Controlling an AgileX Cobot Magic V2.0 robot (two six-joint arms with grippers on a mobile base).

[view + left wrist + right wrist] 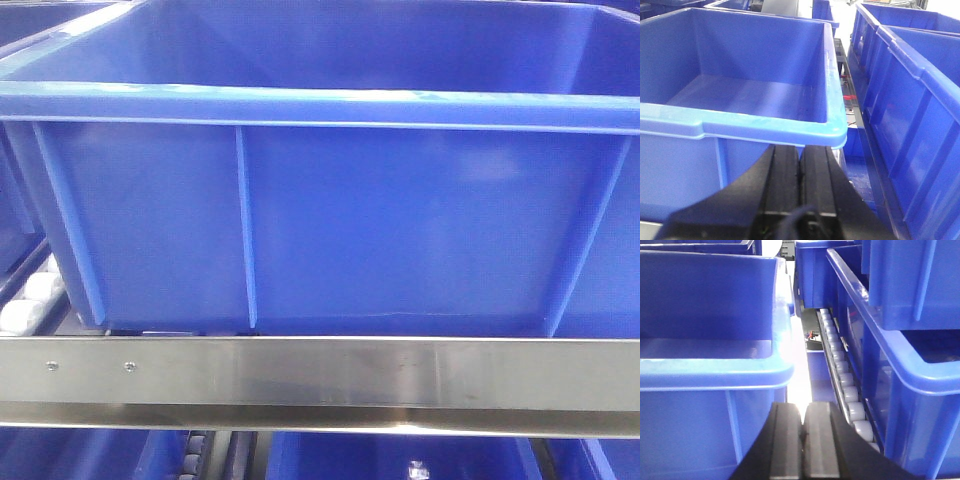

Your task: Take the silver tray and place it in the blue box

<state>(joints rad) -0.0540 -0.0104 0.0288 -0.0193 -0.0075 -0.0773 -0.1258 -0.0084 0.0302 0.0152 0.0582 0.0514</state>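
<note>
Blue crates fill every view, ranked along a rack with a brushed steel rail (320,375) running across the front view and a line of white rollers (842,377) between crates in the right wrist view.

Seen from the front, the blue box (330,220) sits just behind that rail, its ribbed side wall facing the camera and its thick rim level across the top. At far left a few rollers show beside its lower corner.

From the left wrist, the box's inside is visible and holds nothing. The left gripper (800,170) hangs just before the box's near rim at its right corner, its 2 black fingers pressed together with nothing between them.

From the right wrist, the right gripper (802,440) is likewise closed on nothing, low beside the box's corner. More crates (890,355) stand to the right.

The silver tray appears in no view.
</note>
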